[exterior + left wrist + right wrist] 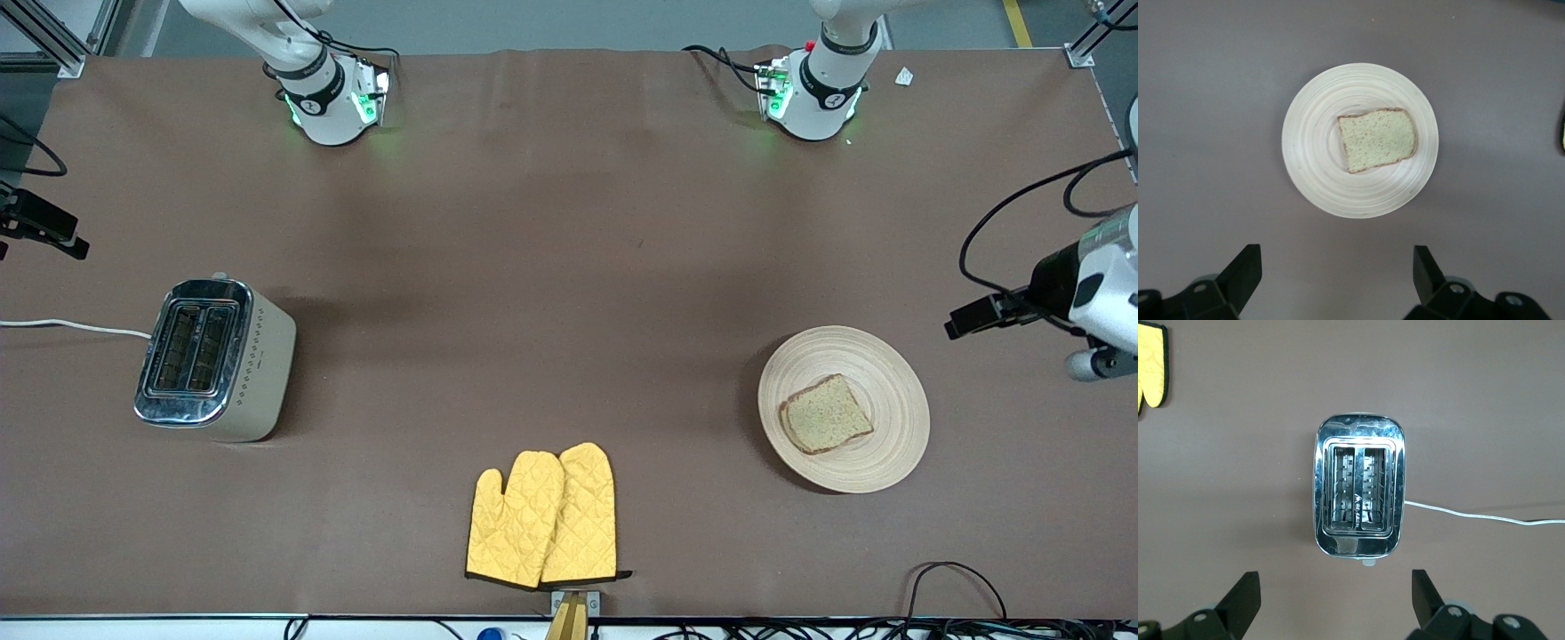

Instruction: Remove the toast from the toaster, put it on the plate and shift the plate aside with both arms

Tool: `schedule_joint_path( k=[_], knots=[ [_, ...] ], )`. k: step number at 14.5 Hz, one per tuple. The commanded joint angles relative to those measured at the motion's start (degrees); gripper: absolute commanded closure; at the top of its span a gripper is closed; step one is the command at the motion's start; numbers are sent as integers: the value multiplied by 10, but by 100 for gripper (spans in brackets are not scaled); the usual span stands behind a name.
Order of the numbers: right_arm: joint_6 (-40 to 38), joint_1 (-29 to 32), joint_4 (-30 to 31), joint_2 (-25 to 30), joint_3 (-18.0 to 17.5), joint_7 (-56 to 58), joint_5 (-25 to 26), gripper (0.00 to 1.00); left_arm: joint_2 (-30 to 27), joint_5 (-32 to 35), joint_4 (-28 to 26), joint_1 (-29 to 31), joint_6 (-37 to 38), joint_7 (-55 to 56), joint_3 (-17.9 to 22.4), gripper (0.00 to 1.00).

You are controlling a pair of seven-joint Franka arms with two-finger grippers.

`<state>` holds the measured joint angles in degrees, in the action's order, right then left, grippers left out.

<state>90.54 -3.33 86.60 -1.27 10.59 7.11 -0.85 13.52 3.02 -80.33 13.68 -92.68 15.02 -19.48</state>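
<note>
Toast (827, 414): lies flat on the plate (893, 373), toward the left arm's end of the bench.
Left gripper (1337, 273): fingers spread, empty — high over the plate.
Right gripper (1336, 597): fingers spread, empty — over the toaster (213, 358).

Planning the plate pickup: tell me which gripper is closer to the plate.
Left. The left gripper hangs open over the table by the plate, toast on it. The right gripper, open too, is over the toaster at the right arm's end.
</note>
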Motion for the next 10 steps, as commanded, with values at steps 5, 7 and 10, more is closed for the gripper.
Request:
schedule_joint_path(
  k=[5, 7, 10],
  knots=[
    [-1, 0, -7, 5, -3, 0, 2, 0, -122, 7, -83, -119, 40, -31, 108, 0],
    [-3, -1, -6, 5, -3, -2, 2, 0, -140, 3, -93, -118, 43, -33, 107, 0],
    [-2, -1, -2, 5, -3, -3, 2, 0, -175, -1, -118, -114, 47, -47, 101, 0]
  ],
)
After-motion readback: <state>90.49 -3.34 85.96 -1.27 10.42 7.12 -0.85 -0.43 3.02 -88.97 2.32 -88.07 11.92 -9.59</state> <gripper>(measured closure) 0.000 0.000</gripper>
